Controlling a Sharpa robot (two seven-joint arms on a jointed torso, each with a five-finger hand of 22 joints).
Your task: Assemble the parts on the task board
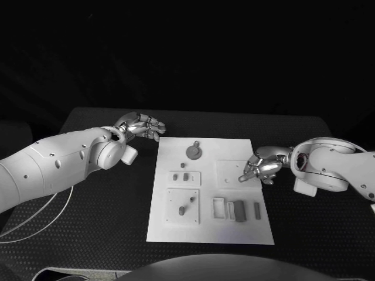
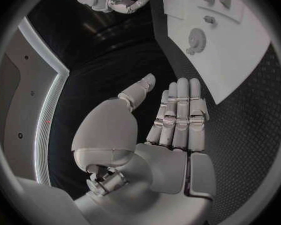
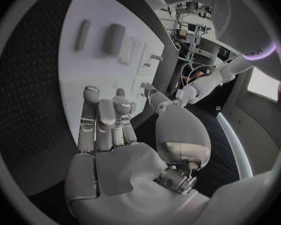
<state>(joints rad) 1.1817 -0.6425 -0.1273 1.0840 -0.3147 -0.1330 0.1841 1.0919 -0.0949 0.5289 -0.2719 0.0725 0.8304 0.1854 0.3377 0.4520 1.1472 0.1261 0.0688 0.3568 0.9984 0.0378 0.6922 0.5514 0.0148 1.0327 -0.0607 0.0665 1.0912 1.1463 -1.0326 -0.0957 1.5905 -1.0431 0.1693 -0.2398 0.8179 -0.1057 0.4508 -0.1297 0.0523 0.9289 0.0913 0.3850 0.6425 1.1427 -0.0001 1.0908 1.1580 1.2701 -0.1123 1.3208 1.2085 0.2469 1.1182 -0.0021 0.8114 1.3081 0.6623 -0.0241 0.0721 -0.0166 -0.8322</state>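
White board (image 1: 207, 234) lay in the middle of the black worktop (image 1: 103, 246), with grey parts (image 1: 238, 209) on it. Right hand (image 1: 262, 168) hovered over the board's right edge, fingers apart, holding nothing. Left hand (image 1: 143, 127) waited open beside the far left corner. I judged it should descend slowly and pinch one part squarely.

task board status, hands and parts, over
Left hand open, off the white task board. Right hand open at its edge. Small grey parts untouched. Nothing in the way.
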